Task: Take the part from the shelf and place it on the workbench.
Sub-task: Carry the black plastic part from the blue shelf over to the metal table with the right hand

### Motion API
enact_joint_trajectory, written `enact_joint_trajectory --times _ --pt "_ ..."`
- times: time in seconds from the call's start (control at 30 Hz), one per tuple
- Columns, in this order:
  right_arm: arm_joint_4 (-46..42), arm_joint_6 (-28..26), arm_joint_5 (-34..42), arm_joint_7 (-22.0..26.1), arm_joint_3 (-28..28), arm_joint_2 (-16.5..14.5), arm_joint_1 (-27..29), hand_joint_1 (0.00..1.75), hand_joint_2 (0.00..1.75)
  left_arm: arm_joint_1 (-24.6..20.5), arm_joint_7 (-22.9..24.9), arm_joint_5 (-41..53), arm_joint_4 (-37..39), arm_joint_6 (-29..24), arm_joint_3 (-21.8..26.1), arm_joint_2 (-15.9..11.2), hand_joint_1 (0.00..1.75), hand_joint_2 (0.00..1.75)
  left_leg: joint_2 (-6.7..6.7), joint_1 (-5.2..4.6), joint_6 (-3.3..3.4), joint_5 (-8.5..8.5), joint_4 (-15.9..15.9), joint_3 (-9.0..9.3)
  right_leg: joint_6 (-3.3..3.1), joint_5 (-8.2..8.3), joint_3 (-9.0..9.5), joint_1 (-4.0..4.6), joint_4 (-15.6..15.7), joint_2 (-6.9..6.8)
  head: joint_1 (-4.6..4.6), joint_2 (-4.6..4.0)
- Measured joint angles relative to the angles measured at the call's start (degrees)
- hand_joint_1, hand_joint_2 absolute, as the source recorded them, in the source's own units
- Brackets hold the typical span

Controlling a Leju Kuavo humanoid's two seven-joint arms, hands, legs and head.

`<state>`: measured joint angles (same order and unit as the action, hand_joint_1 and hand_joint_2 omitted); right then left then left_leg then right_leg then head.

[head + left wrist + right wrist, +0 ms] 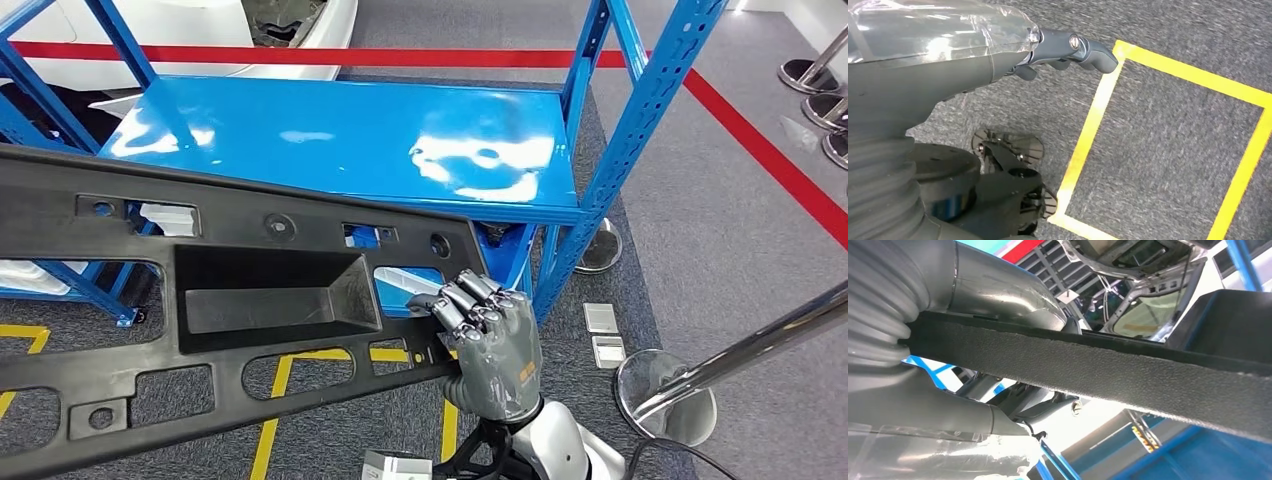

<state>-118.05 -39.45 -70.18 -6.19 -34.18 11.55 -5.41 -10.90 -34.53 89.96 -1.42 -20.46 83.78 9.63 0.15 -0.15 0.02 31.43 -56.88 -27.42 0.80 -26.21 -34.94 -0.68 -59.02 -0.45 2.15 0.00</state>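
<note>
I am seeing my right hand [492, 345] gripping the right end of the part [220, 300], a long black plastic panel with a deep recessed pocket and several cut-outs. The part is hanging clear of the blue shelf [350, 140], just in front of its front edge and tilted slightly, over grey carpet marked with yellow tape [1088, 130]. My left hand [1068, 47] is holding nothing, fingers curling loosely above the floor.
</note>
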Motion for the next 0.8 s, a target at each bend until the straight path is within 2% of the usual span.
enact_joint_trajectory --times 0.03,0.07,0.1,0.17,0.2,0.23,0.27,0.3,0.33,0.4,0.43,0.47,0.53,0.57,0.6,0.67,0.7,0.73,0.77,0.8 --pt "0.0 0.0 0.0 0.0 0.0 0.0 0.0 1.75 1.75 0.0 0.0 0.0 0.0 0.0 0.0 0.0 0.00 1.75 0.12 0.08 0.45 -0.43 0.2 -0.36 0.33 -0.39 -0.23 -0.03 -0.3 0.05 0.03 0.00" --pt "0.0 0.0 0.0 0.0 0.0 0.0 0.0 1.75 1.75 0.1 0.0 0.0 0.0 0.0 0.0 0.0 0.00 1.75 0.26 0.20 0.99 -0.92 0.4 -0.81 0.59 -1.60 -0.67 -0.05 -1.4 0.12 0.17 0.00" --pt "0.1 0.0 0.0 0.0 0.0 0.0 0.0 1.75 1.75 0.1 0.0 0.0 0.0 0.0 0.0 0.0 0.00 1.75 0.40 0.31 1.46 -1.45 0.6 -1.41 0.77 -3.75 -1.46 -0.07 -3.5 0.19 0.35 0.00" --pt "0.2 0.0 0.1 0.0 0.0 0.0 0.1 1.75 1.75 0.0 0.0 0.0 0.0 0.0 0.0 0.0 0.00 1.75 0.52 0.21 1.97 -2.31 0.4 -2.70 0.97 -8.99 -3.56 -0.15 -10.6 0.27 0.81 0.00" --pt "0.2 0.0 0.1 -0.1 0.0 0.0 0.1 1.75 1.75 0.0 0.0 0.0 0.0 0.0 0.0 0.0 0.00 1.75 0.57 0.15 2.02 -2.72 0.3 -3.39 1.05 -10.51 -4.23 -0.15 -13.9 0.28 0.92 0.00" --pt "0.3 0.0 0.2 -0.1 0.0 0.0 0.1 1.75 1.75 0.1 0.0 0.0 0.0 0.0 0.0 0.0 0.00 1.75 0.60 0.12 2.00 -3.09 0.1 -4.07 1.11 -10.72 -4.21 -0.16 -15.9 0.29 1.02 0.00" --pt "0.4 0.0 0.2 -0.1 0.0 0.0 0.1 1.75 1.75 0.1 0.0 0.0 0.0 0.0 0.0 0.0 0.00 1.75 0.62 0.11 1.92 -3.40 -0.2 -4.76 1.11 -9.70 -3.25 -0.16 -15.8 0.29 1.13 0.00" --pt "0.5 0.0 0.3 -0.1 0.0 0.0 0.1 1.75 1.75 0.1 0.0 0.0 0.0 0.0 0.0 0.0 0.00 1.75 0.63 0.12 1.82 -3.64 -0.5 -5.37 1.05 -8.04 -1.36 -0.17 -13.7 0.28 1.26 0.00" --pt "0.5 0.0 0.3 -0.1 0.0 0.0 0.1 1.75 1.75 0.1 0.0 0.0 0.0 0.0 0.0 0.0 0.00 1.75 0.62 0.14 1.70 -3.79 -0.9 -5.81 0.94 -6.48 1.12 -0.18 -10.3 0.27 1.45 0.00" --pt "0.6 0.0 0.4 -0.1 0.0 0.0 0.0 1.75 1.75 0.0 0.0 0.0 0.0 0.0 0.0 0.0 0.00 1.75 0.61 -0.03 1.26 -4.13 -1.8 -6.57 0.69 -5.52 5.89 -0.02 -2.5 0.26 1.78 0.00" --pt "0.6 0.0 0.4 -0.1 0.0 0.0 0.0 1.75 1.75 0.0 0.0 0.0 0.0 0.0 0.0 0.0 0.00 1.75 0.60 -0.09 0.93 -4.42 -2.1 -6.84 0.58 -5.69 7.07 0.10 -0.2 0.28 1.88 0.00" --pt "0.6 0.0 0.4 0.0 0.0 0.0 0.0 1.75 1.75 0.1 -0.1 0.0 0.0 0.0 0.0 0.0 0.00 1.75 0.60 -0.12 0.56 -4.77 -2.3 -7.16 0.44 -5.98 7.45 0.24 1.1 0.32 1.90 0.00" --pt "0.6 0.0 0.4 0.0 0.0 0.0 0.0 1.75 1.75 0.1 -0.1 0.0 0.0 0.0 0.0 0.0 0.00 1.75 0.50 -0.13 -0.14 -5.08 -2.5 -7.53 -0.16 -5.55 6.96 0.10 1.3 0.31 1.87 0.00" --pt "0.7 0.0 0.3 0.1 0.0 0.0 0.0 1.75 1.75 0.1 -0.1 0.0 0.0 0.0 0.0 0.0 0.00 1.75 0.41 -0.11 -0.55 -4.11 -3.4 -7.93 -0.57 -5.15 6.63 -0.04 1.4 0.25 1.76 0.00" --pt "0.7 0.0 0.3 0.1 0.0 -0.1 0.0 1.75 1.75 0.1 -0.1 0.0 0.0 0.0 0.0 0.0 0.00 1.75 0.32 -0.06 -0.96 -2.29 -5.4 -8.65 -1.01 -4.70 6.20 -0.19 1.5 0.15 1.60 0.00" --pt "0.7 0.0 0.2 0.2 0.1 -0.1 0.1 1.75 1.75 0.1 -0.1 0.0 0.0 0.0 0.0 0.0 0.00 1.75 0.23 0.23 -1.72 2.85 -12.2 -10.95 -1.56 -3.83 4.98 -0.19 1.4 0.02 1.22 0.00" --pt "0.7 0.0 0.1 0.2 0.1 -0.1 0.1 1.75 1.75 0.1 -0.1 0.0 0.0 0.0 0.0 0.0 0.00 1.75 0.23 0.33 -1.91 4.70 -15.9 -11.97 -1.69 -3.47 4.32 -0.15 1.3 -0.02 1.13 0.00" --pt "0.7 0.0 0.1 0.2 0.1 -0.2 0.1 1.75 1.75 0.2 -0.1 0.0 0.0 0.0 0.0 0.0 0.00 1.75 0.23 0.40 -2.02 5.43 -18.3 -12.31 -1.70 -3.14 3.68 -0.13 1.1 -0.03 1.09 0.00" --pt "0.8 0.0 0.3 0.2 0.1 -0.2 0.2 1.75 1.75 0.2 -0.1 0.0 0.0 0.0 0.0 0.0 0.00 1.75 0.23 0.45 -2.02 4.94 -18.6 -11.62 -1.66 -2.84 3.09 -0.12 0.9 -0.03 1.07 0.00" --pt "0.8 0.0 0.5 0.1 0.1 -0.2 0.2 1.75 1.75 0.2 -0.1 0.0 0.0 0.0 0.0 0.0 0.00 1.75 0.23 0.50 -1.95 3.56 -16.8 -9.91 -1.59 -2.58 2.59 -0.13 0.7 -0.02 1.05 0.00"
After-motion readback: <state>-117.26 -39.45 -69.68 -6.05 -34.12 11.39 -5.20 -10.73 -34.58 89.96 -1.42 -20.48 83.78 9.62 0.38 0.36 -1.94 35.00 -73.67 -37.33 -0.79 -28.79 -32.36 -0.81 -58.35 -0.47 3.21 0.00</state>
